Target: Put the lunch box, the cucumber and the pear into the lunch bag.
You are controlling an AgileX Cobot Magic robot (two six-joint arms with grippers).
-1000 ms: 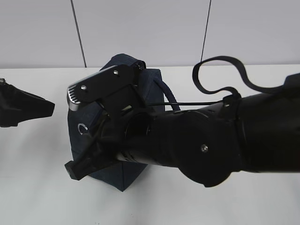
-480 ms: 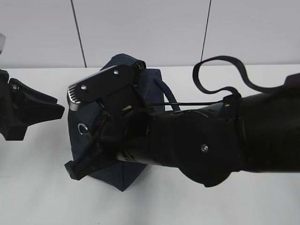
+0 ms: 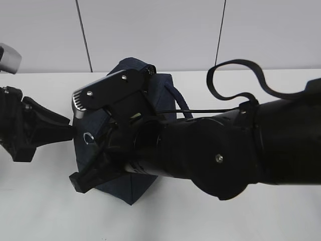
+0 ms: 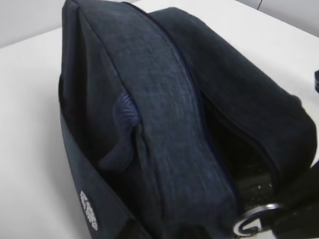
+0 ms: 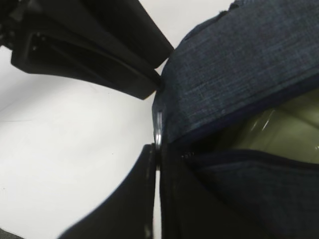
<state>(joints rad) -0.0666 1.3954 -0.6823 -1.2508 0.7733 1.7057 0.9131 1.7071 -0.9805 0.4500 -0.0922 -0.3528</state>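
The dark navy lunch bag (image 3: pixel 160 95) stands mid-table with its top zipper partly undone. My right gripper (image 5: pixel 158 154) is shut on the silver ring pull (image 5: pixel 158 130) at the bag's left end (image 3: pixel 89 138). Through the gap, the pale green lid of the lunch box (image 5: pixel 281 124) shows inside the bag. My left gripper (image 3: pixel 69 131) comes in from the left with its jaws a little apart, and its tips (image 5: pixel 155 82) touch the fabric at that same end. The bag (image 4: pixel 169 114) fills the left wrist view. The cucumber and the pear are out of view.
My right arm (image 3: pixel 225 150) crosses the front of the exterior view and hides much of the bag and the table behind it. The white table (image 3: pixel 40 211) runs back to a pale wall. A black cable (image 3: pixel 235 75) loops above the right arm.
My left gripper has moved right, from well clear of the bag until its tips meet the bag's left end. The right arm and the bag have stayed put.
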